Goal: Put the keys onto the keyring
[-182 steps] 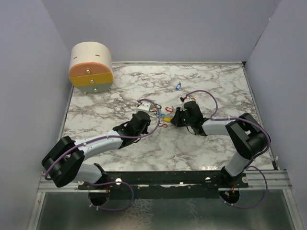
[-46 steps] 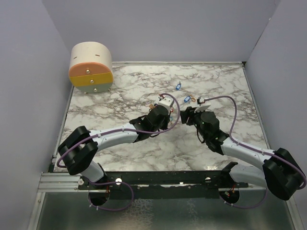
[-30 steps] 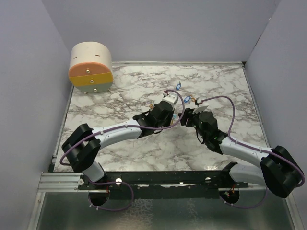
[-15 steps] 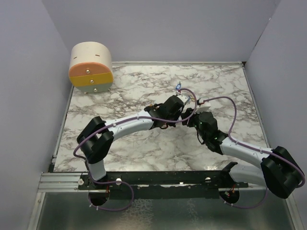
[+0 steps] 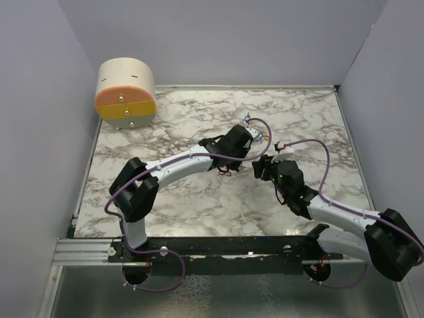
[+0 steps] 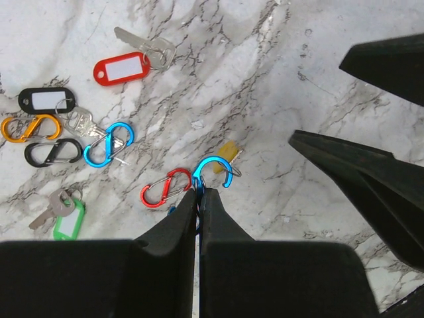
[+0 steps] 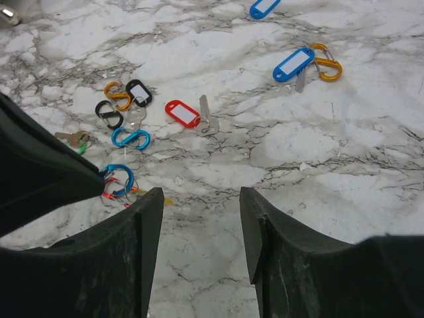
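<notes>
1. The left fingers [image 6: 201,193] are seen shut on the blue keyring [image 6: 213,173], a hook-shaped clip held over the middle of the marble counter [image 5: 305,112]. A red clip [image 6: 164,189] lies on the counter below the keyring.
2. The right fingers [image 7: 200,193] are held partly apart with nothing between them, near the keyring on the side toward the counter's right edge.
3. The keys are spread loose on the counter around its middle: a red-tagged key [image 6: 122,68], a black-tagged key [image 6: 45,99] and a green-tagged key [image 6: 66,218]. A blue-tagged key [image 7: 293,63] lies nearer the far edge. A yellow tag [image 6: 227,151] is seen just beside the keyring. Whether it is already threaded cannot be told.
4. The step in hand is judged to be fetching a key for threading.
   - The keyring is best kept still, with its open end turned toward the right fingers.
   - A key is best pinched by its tag, so that its small metal loop is left free to slide on.
5. Compared with the oldest frame, the left arm has been stretched further toward the far right of the counter. The right arm, formerly folded high at the right edge, has been laid low and long.
</notes>
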Available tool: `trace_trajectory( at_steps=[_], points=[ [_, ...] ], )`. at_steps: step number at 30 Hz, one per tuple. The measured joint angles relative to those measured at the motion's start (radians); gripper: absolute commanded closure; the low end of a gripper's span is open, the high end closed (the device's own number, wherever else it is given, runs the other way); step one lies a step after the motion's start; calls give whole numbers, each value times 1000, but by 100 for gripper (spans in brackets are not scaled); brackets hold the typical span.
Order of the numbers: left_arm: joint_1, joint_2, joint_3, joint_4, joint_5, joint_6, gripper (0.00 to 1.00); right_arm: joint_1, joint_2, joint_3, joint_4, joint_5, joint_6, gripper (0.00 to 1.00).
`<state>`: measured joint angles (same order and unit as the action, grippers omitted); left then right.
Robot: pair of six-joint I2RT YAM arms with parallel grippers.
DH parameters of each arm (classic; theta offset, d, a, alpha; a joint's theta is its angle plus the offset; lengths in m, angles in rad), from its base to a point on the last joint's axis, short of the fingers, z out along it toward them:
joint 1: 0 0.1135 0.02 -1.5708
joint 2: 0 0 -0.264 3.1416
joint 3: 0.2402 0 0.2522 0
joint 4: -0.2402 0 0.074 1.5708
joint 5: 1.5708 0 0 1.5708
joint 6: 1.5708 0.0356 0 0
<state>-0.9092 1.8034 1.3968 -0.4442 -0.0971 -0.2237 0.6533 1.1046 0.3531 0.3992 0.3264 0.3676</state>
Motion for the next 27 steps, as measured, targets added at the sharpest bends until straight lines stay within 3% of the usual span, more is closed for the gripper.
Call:
trace_trajectory(
  at_steps=[15,27],
  points=[
    [19,0,0,-3,9,11,100,0,81,-58,199,-267,-109,55],
    [19,0,0,-3,33,12,100,0,128,-47,225,-321,-134,57]
  ],
)
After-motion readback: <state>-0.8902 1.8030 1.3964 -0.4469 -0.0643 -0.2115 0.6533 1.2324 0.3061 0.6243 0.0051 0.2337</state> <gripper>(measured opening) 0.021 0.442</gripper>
